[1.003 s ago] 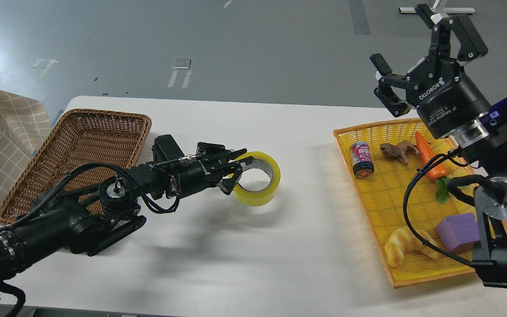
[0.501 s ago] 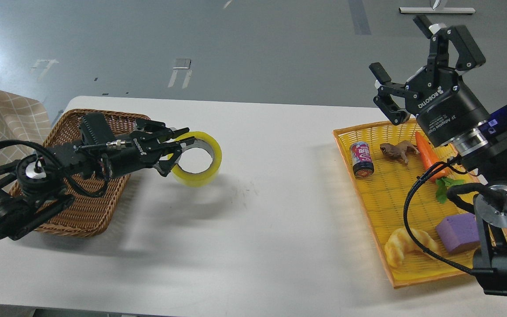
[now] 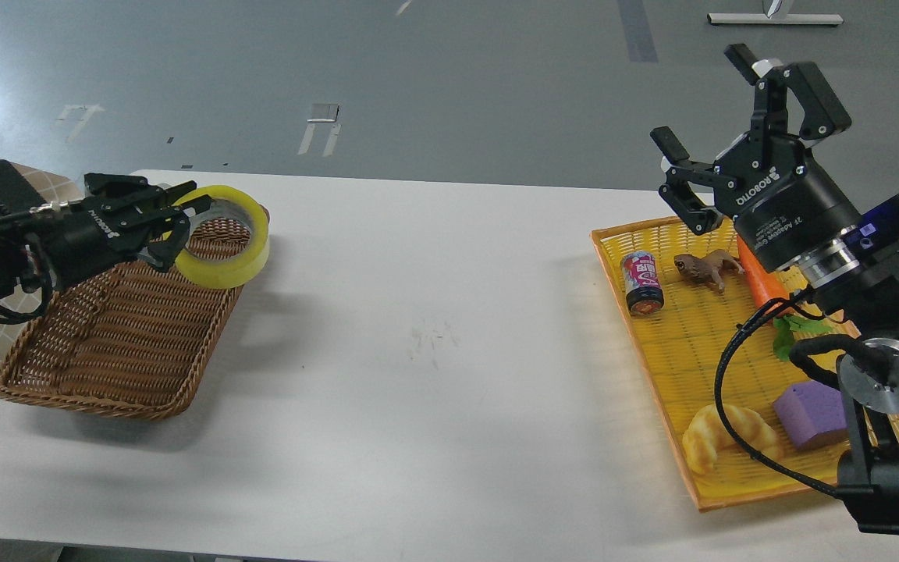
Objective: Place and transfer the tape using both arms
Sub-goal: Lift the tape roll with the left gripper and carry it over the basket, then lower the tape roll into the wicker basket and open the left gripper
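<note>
Left pincer (image 3: 176, 218) clamped on tape roll (image 3: 225, 234), carried leftward from mid-tabletop; wicker basket (image 3: 118, 328) now directly beneath. Drop looks imminent. Right pincer (image 3: 711, 125) fingers apart, empty, raised over yellow tray (image 3: 676, 375).

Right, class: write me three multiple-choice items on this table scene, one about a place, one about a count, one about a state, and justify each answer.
1. Where is the tape?
A. In the yellow tray
B. Above the wicker basket's right rim
C. Flat on the white table

2. How many things lie in the yellow tray?
A. Three
B. Five
C. Eight

3. How is the right tool?
A. Open and empty
B. Shut on the tape
C. Shut on a carrot

Answers: B, the left tool holds the roll over the wicker basket; B, can, toy animal, carrot, purple block, croissant; A, its fingers are spread with nothing between.
</note>
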